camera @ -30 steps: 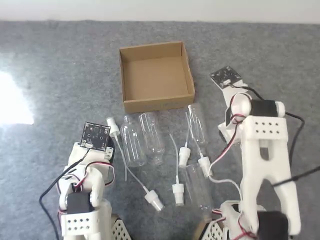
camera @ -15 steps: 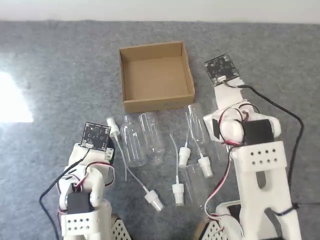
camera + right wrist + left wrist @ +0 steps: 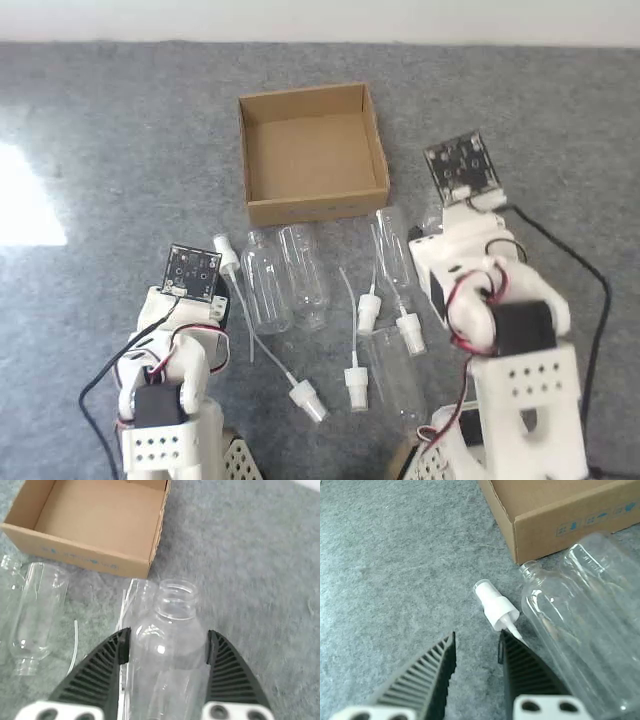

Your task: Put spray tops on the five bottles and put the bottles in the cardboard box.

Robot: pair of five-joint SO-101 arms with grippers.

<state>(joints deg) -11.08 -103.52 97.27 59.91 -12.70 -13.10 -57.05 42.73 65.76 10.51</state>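
A clear bottle [image 3: 172, 630] stands between the fingers of my right gripper [image 3: 165, 635], which is shut on its sides; the open neck points away from the wrist. In the high view my right arm [image 3: 480, 290] is right of the lying bottles [image 3: 265, 280] [image 3: 305, 275] [image 3: 397, 250] [image 3: 395, 375]. Several white spray tops lie among them [image 3: 228, 255] [image 3: 368, 310] [image 3: 355, 385]. My left gripper [image 3: 476, 640] is open with nothing in it, just short of a spray top [image 3: 495, 607] beside a lying bottle [image 3: 570, 615]. The open cardboard box [image 3: 255, 150] sits behind the bottles.
Grey carpet covers the table. Bare carpet lies left of the box and right of my right arm. The box's front wall [image 3: 75, 555] is just beyond the held bottle, with another lying bottle [image 3: 35, 610] beside it.
My right arm has swung and raised its gripper, its wrist board now lower in the high view. The left arm has not moved.
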